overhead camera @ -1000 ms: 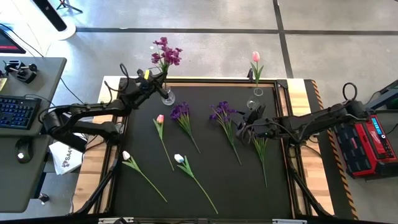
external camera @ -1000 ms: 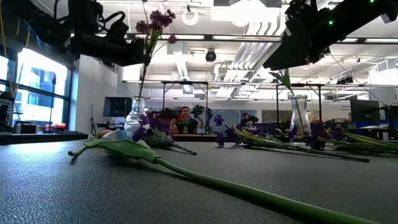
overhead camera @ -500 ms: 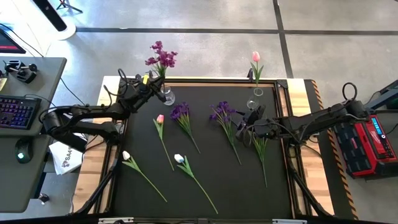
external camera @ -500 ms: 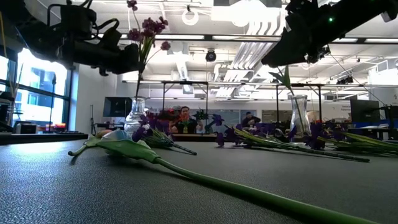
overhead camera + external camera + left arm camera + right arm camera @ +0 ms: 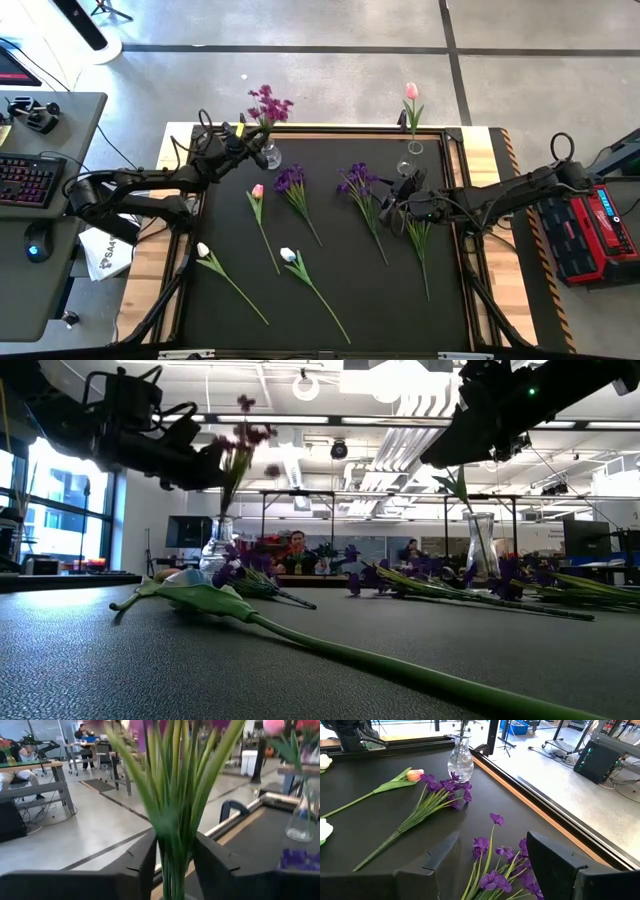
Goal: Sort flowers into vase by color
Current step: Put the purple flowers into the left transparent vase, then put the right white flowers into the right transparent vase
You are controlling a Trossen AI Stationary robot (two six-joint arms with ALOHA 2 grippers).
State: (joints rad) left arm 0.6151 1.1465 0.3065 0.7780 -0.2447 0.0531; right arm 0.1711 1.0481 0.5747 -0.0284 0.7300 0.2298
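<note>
High view: left gripper (image 5: 243,141) sits just beside the far-left vase (image 5: 270,156), purple flower (image 5: 268,103) stem in the vase. Right gripper (image 5: 396,190) hovers over a loose purple flower bunch (image 5: 356,182), fingers spread, empty. A pink tulip (image 5: 257,192) and a white tulip (image 5: 203,250) lie on the mat nearer the left gripper.

Low view: blooms blurred, swaying; light, floppy tops.

Left wrist view: stems (image 5: 172,820) stand between the fingers (image 5: 142,865), no gap on either side.

Right wrist view: thin, stiff-ish stems; pinch mid-stem, not the blooms.
</note>
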